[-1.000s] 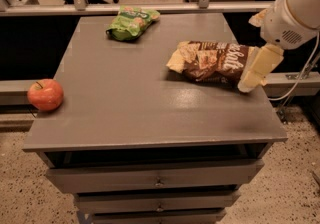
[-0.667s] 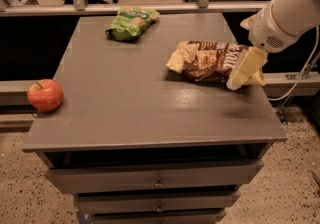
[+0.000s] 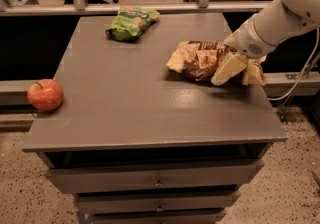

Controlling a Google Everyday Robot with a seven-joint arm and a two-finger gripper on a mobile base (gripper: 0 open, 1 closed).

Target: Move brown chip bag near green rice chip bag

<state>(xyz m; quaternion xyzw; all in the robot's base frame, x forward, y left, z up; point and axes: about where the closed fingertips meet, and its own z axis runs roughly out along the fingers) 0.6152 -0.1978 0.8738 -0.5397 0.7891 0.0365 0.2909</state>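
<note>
A second ago my gripper [image 3: 227,69] hung off the right end of the brown chip bag [image 3: 195,58], close to the bench's right edge. It has since slid left in two short steps and now sits over the right half of the bag, low against its crinkled surface. It is still mostly open, but I cannot tell whether it is closing, since my own wrist hides part of it. My arm [image 3: 272,20] comes in from beyond the far right corner.

The brown chip bag has not shifted across these moments. It lies flat near the right edge of the bench [image 3: 140,108], a little toward the far side, with its long side running left to right. One pale end points at the middle of the bench, and the other shows just past my gripper.

The green rice chip bag [image 3: 131,22] is also where it was, near the far edge and left of its middle, well apart from the brown bag.

The apple [image 3: 45,94] stays right at the left edge, nearer the front corner than the far one. It is far from both bags and off the line between them. Closed drawers [image 3: 155,177] sit under the front edge.
</note>
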